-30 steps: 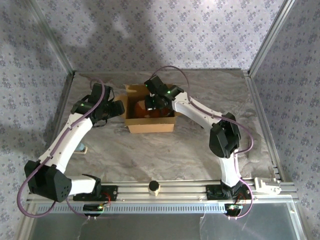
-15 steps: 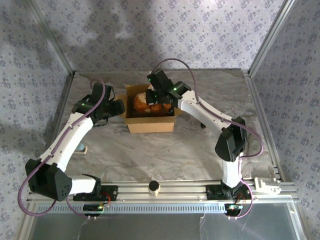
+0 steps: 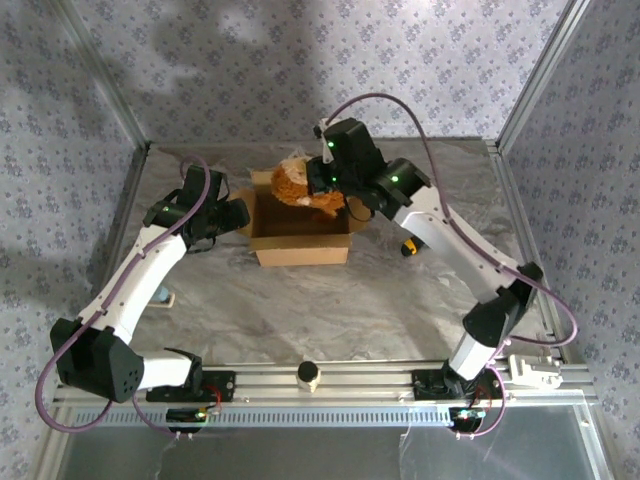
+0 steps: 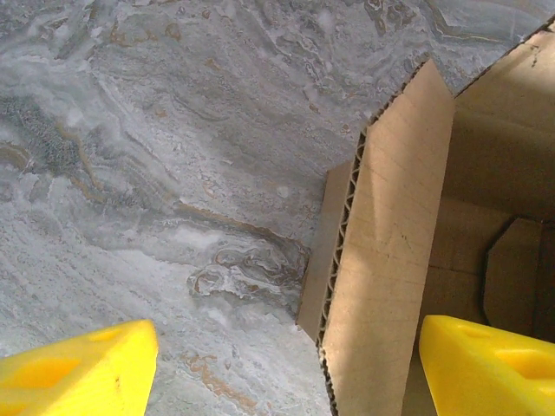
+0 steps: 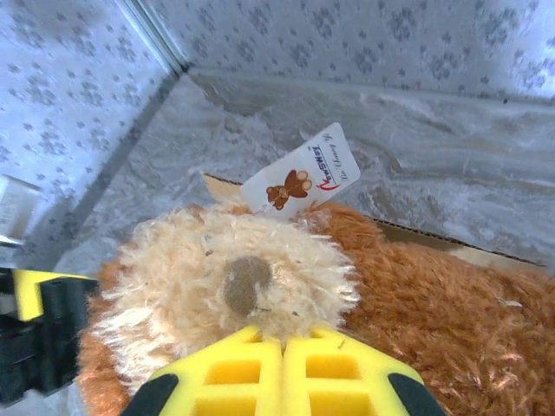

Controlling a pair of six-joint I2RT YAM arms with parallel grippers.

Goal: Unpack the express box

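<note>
Yellow-fingered left gripper (image 3: 243, 216): jaws apart, straddling the left wall of the box (image 3: 300, 247).
Box: open, on the marble table (image 3: 400, 300), middle back.
Plush (image 3: 294, 184): brown and cream, white tag (image 5: 299, 180), hanging above the box's back edge.
Right gripper (image 5: 282, 351): fingers together, pinching the plush's fur.

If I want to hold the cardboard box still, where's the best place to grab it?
Probably pinch the express box by its left flap, coming in from the left side. The flap is a thin, flat panel standing free, so one finger fits on each side. The open left gripper straddles it this way.
</note>
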